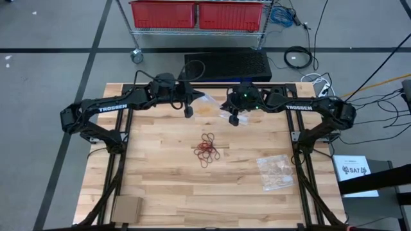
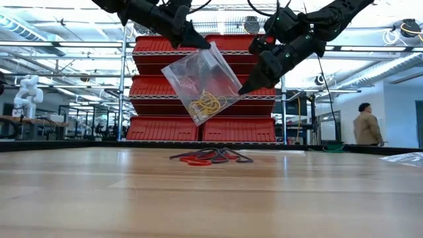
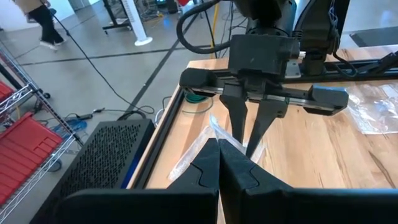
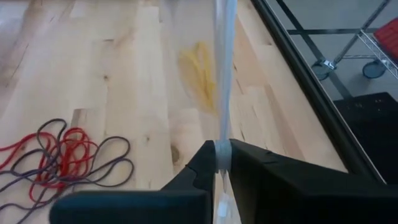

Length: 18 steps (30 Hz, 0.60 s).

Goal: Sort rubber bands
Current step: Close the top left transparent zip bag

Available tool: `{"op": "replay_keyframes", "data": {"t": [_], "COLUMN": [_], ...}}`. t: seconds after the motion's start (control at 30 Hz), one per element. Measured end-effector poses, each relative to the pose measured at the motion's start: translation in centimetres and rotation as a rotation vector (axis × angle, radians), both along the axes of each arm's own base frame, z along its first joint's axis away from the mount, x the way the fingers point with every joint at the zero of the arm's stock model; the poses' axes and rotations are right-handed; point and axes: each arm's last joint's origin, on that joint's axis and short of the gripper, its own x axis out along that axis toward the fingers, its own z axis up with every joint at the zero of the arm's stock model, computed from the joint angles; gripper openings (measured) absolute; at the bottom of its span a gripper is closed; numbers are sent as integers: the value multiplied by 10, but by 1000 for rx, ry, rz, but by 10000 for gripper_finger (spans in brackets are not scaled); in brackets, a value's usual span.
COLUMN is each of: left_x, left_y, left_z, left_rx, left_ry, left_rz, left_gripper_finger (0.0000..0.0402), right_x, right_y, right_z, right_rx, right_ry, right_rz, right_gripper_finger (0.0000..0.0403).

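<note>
While a tangle of red and dark rubber bands (image 1: 207,150) lies loose at the middle of the wooden table (image 1: 160,186), a clear plastic bag (image 2: 203,82) holding yellowish bands (image 2: 207,102) hangs in the air above the table's far edge, tilted and stretched between the two arms. The left gripper (image 2: 196,41) has its fingers pressed together on the bag's upper corner; the right gripper (image 2: 246,88) pinches the opposite edge — its own wrist view shows the thin film clamped upright between the dark fingers (image 4: 205,163). Seen from the left wrist, the right gripper's fingers (image 3: 235,113) point down at the film just ahead of the left pair. A second clear bag (image 1: 275,171) with pale bands inside lies flat on the table's right side, well apart from the loose pile. A brown cardboard piece (image 1: 126,208) sits at the near left corner. Beyond the table stand red bins on a wire rack (image 2: 198,129) — and a person (image 2: 367,125) at far right.
</note>
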Motion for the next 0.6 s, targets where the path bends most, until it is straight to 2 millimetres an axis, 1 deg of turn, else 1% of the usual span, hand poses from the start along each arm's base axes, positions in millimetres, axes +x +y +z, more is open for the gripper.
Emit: {"op": "replay_keyframes", "data": {"t": [0.1,0.23,0.33,0.5,0.6], "left_x": [0,-3,-4,-6,-8], "left_y": [0,1,1,1,2], "left_z": [0,2,-4,-9,-19], "left_rx": [0,13,-4,-16,-21], "left_ry": [10,18,70,117,164], "left_rz": [14,66,80,101,139], "left_gripper_finger": [0,0,0,0,0], "right_x": [0,-2,-1,-2,-4], "right_y": [0,-1,-3,-2,-1], "right_z": [0,-6,-2,1,6], "right_rx": [8,3,-17,-10,0], "right_ry": [-4,35,22,6,-17], "right_rz": [-17,-53,-85,-92,-98], "right_gripper_finger": [33,67,94,133,150]}}
